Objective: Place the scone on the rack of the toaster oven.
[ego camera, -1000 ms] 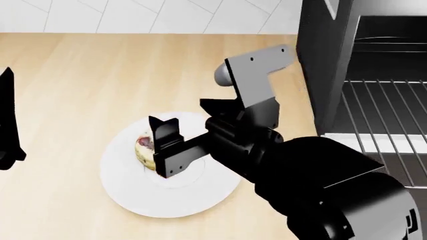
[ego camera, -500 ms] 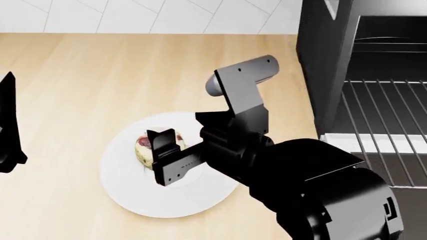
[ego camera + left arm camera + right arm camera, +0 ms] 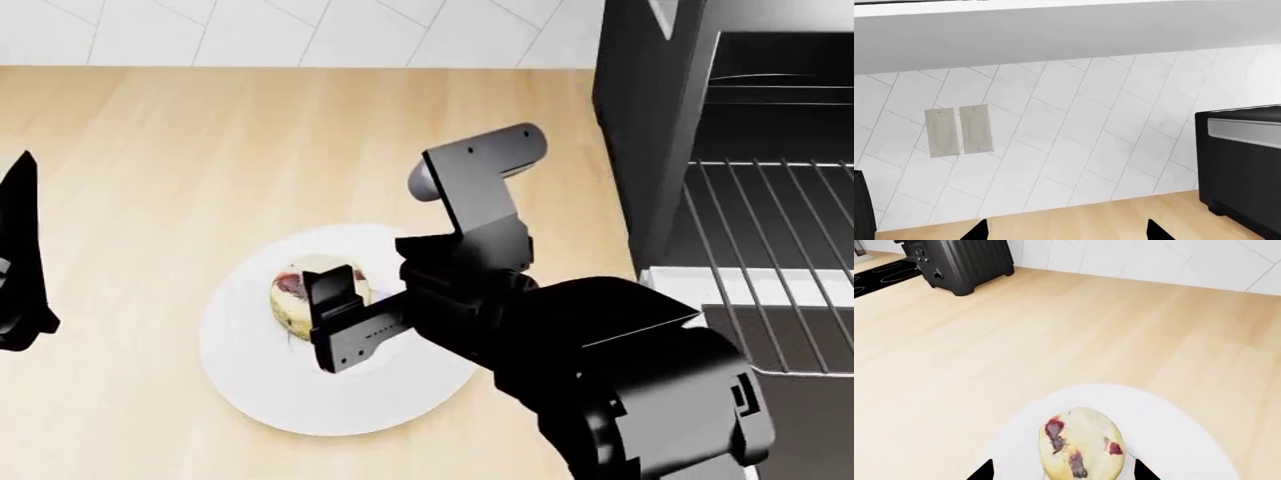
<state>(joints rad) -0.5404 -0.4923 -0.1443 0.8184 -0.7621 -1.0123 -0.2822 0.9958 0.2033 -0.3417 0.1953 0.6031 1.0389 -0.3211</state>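
The scone (image 3: 296,290) is lying on the left part of the plate (image 3: 400,395) on the wooden counter (image 3: 160,160), well left of the oven (image 3: 667,120) and its rack (image 3: 774,220). The right gripper (image 3: 334,315) is reaching down toward the scone with jaws spread, fingertips (image 3: 985,471) still short of it, not yet squeezing. The left gripper (image 3: 1066,231) is hanging parted at the far left, holding nothing

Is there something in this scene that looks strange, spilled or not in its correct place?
Nothing stands out. The scone lies whole on the white plate, the counter shows no spill, and the rack sits level in the toaster oven.
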